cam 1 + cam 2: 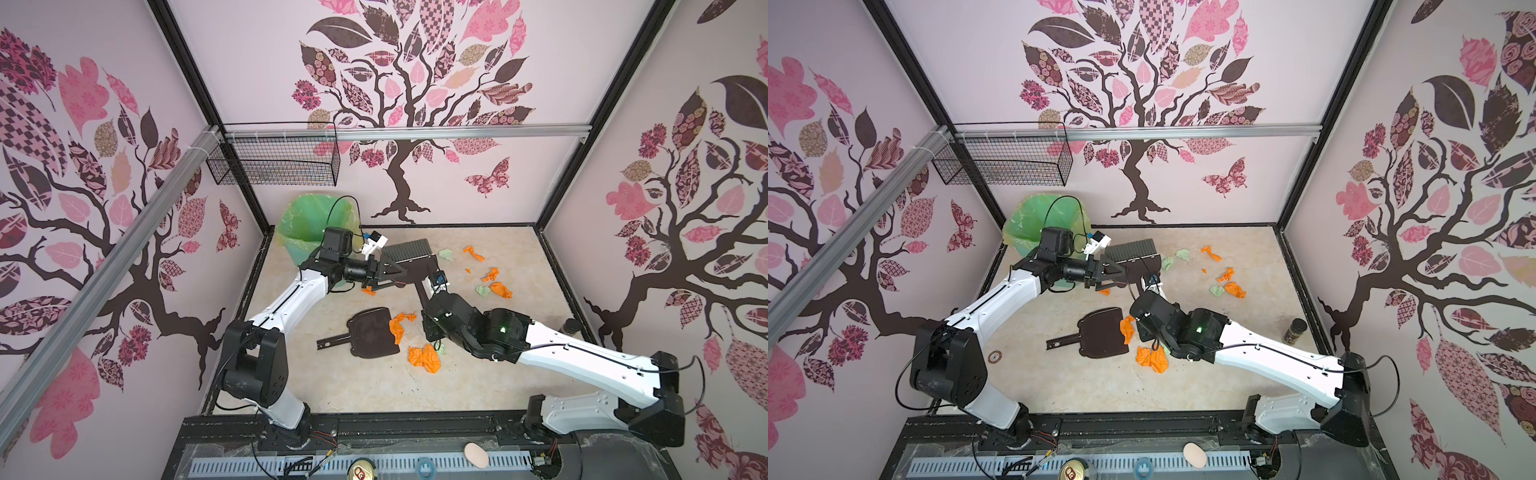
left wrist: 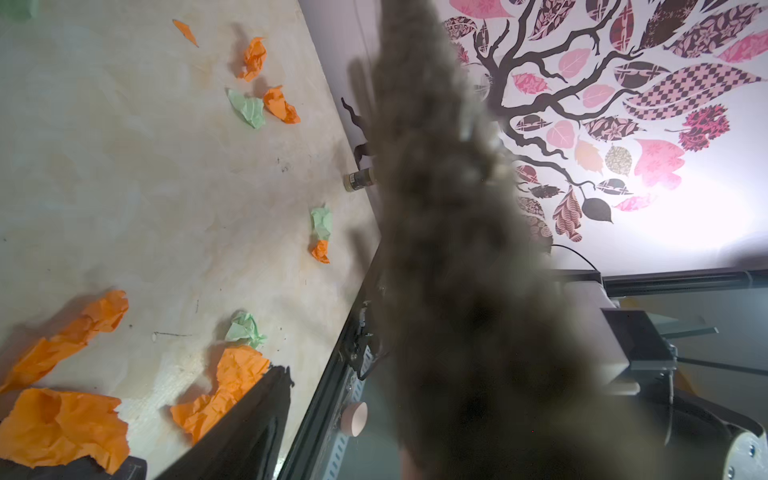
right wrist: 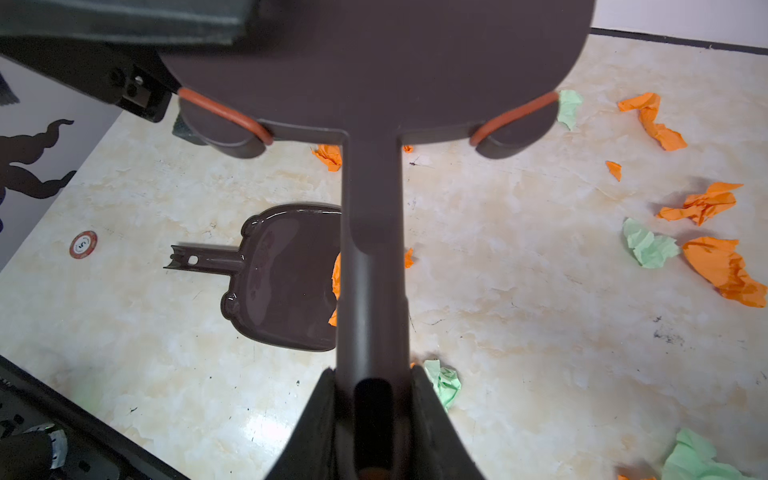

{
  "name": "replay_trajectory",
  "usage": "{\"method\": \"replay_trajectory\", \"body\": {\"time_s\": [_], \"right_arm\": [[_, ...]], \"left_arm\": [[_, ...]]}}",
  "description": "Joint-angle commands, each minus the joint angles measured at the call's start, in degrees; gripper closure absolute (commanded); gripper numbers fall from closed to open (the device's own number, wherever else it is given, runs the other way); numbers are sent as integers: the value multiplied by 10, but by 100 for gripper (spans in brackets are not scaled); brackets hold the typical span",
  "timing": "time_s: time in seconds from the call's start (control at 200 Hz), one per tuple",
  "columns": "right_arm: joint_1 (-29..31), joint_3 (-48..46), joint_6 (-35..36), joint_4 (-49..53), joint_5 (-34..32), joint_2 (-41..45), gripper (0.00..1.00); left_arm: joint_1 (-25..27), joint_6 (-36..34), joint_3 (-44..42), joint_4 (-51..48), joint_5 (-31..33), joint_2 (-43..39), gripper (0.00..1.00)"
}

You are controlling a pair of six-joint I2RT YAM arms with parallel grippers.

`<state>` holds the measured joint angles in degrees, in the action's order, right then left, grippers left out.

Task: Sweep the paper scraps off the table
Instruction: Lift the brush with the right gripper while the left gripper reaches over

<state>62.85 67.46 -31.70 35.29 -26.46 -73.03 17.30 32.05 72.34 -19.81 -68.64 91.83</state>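
Top view: where do our paper scraps point(image 1: 500, 289) lie?
— Strewn on the table point(image 1: 374, 386), three to six o'clock of the brush point(image 1: 411, 251) our right gripper point(image 3: 372, 376) clamps; dustpan point(image 1: 372, 332) at seven. Left gripper point(image 1: 403, 277) gapes beside the bristles.

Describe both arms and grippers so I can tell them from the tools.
Both alike: left arm and right arm have white shells between black, boxy joints, with thin black cables running along them. A green light glows on the right arm's forearm joint. The left gripper and right gripper have black, wedge-shaped fingers.
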Motion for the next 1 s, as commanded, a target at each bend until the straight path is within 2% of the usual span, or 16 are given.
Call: {"method": "replay_trajectory", "body": {"time_s": [0.0,0.19,0.36,0.44,0.53,0.62,0.7,0.785,0.87,0.93,0.995], "right_arm": [[8,29,2,-25,-20,-22,83],[20,39,2,-32,-32,-43,83],[23,36,0,-42,-34,-39,83],[23,31,-1,-46,-35,-33,83],[23,20,-1,-56,-33,-21,83],[23,3,2,-76,-27,-5,81],[23,-21,4,-106,-18,17,73],[23,-63,10,-156,4,58,52],[23,-120,26,-236,53,121,36],[22,-169,25,-296,71,180,27],[22,-220,28,-348,79,246,22]], "left_arm": [[7,17,20,28,9,0,28],[8,14,14,27,11,-3,50],[8,9,12,28,5,-3,66],[8,5,10,29,3,-6,83],[8,8,6,33,-4,-7,98],[8,11,3,41,-10,-9,100],[8,11,-1,46,-17,-11,100],[9,15,-4,60,-36,-12,100],[8,15,-10,83,-62,-12,100],[8,16,-18,104,-83,-14,100],[8,24,-27,136,-104,-16,100]]}}
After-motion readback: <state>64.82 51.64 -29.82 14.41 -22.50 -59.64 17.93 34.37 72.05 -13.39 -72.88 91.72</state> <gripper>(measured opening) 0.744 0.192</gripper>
